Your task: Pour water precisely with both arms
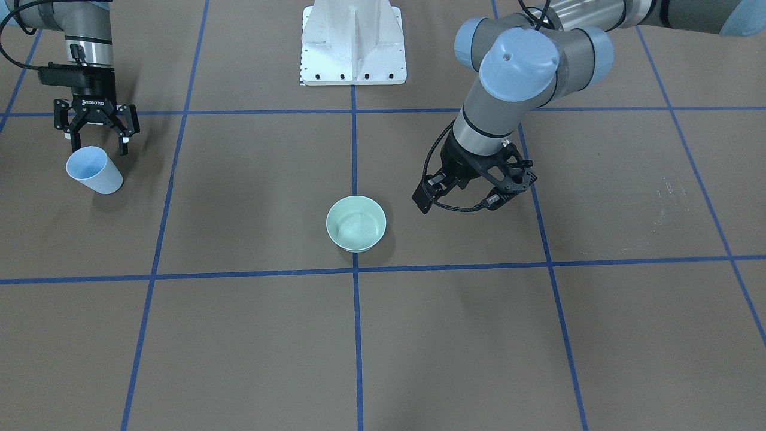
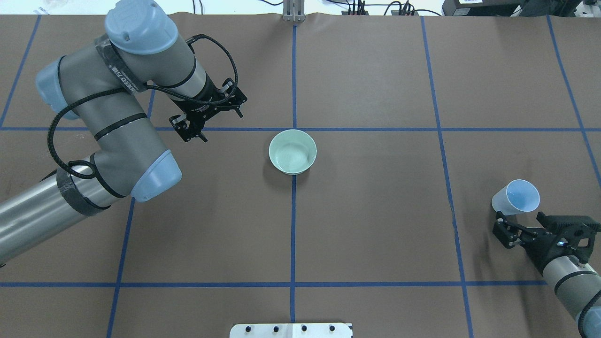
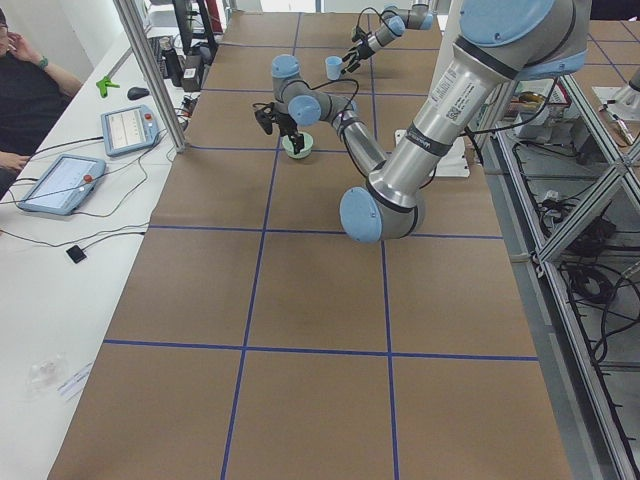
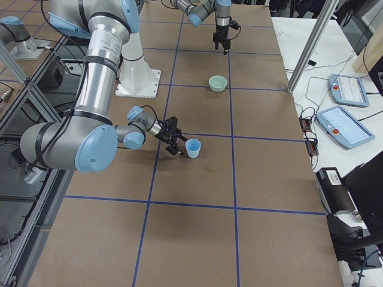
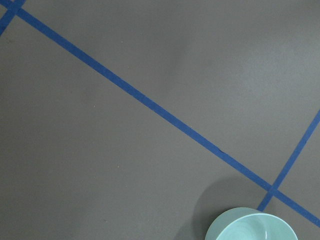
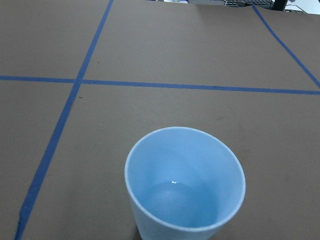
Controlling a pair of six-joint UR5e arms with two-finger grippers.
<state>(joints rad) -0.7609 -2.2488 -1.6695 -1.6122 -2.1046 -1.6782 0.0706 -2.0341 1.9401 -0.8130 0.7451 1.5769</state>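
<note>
A light blue cup (image 1: pixel 96 170) stands upright near the table's end on my right side. Water (image 6: pixel 173 182) shows in its bottom only as a faint sheen with a white glint. My right gripper (image 1: pixel 99 145) is open, low, close behind the cup (image 2: pixel 515 197), and its fingers do not show in the right wrist view. A pale green bowl (image 1: pixel 335 236) sits at the table's middle on a blue tape line. My left gripper (image 1: pixel 508 188) hangs above the table beside the bowl (image 2: pixel 277 162), looks open and holds nothing. The bowl's rim (image 5: pixel 250 225) shows at the bottom of the left wrist view.
The white bolted pedestal base (image 1: pixel 353 45) stands at the robot's edge of the table. Blue tape lines form a grid on the brown cover. A side bench with tablets (image 3: pixel 60 180) and a seated person runs along the far edge, behind a metal post (image 4: pixel 305 51).
</note>
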